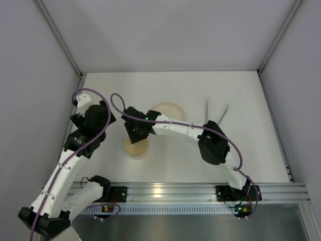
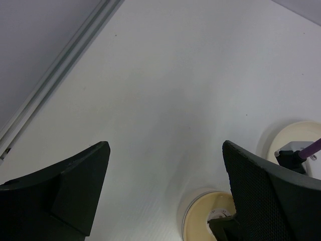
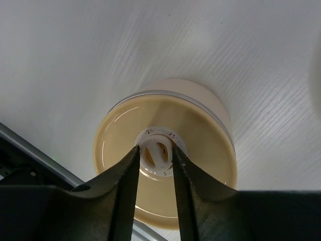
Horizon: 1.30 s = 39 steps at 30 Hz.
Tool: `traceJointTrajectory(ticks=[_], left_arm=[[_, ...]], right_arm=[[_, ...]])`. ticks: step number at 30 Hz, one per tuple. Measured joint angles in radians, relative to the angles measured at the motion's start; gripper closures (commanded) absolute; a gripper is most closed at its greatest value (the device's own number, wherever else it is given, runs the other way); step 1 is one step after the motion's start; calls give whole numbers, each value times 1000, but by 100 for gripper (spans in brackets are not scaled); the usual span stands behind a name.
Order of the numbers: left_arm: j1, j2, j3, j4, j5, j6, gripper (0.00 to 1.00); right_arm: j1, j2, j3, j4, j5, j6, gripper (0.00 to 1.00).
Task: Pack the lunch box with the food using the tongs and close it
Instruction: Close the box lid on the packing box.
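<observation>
Lunch box [image 3: 200,145] beneath right tool [image 3: 155,150], knob [image 3: 158,156] between jaws

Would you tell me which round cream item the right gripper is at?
The lidded lunch box, nearer the arms; the right gripper flanks its white knob. The flat plate lies beyond.

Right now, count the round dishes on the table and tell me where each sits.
2. The lidded lunch box sits at the front left of the table, under the right gripper; the cream plate lies beyond it, partly hidden by the right arm.
</observation>
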Motion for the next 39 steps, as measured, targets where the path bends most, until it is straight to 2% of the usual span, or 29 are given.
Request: traceJointTrajectory(ticks=[2,11,30,39], left_arm=[[0,0,0,0,0,0,1],[0,0,0,0,3,0,1],[0,1,0,0,4,0,1],[0,1,0,0,4,-3,1]], right_arm=[[3,-2,0,5,5,0,61],[5,-13,-14,14,22,-1,59],[5,-152,-138,79,11,-29,60],[23,-208,-165,74,60,-26,61]])
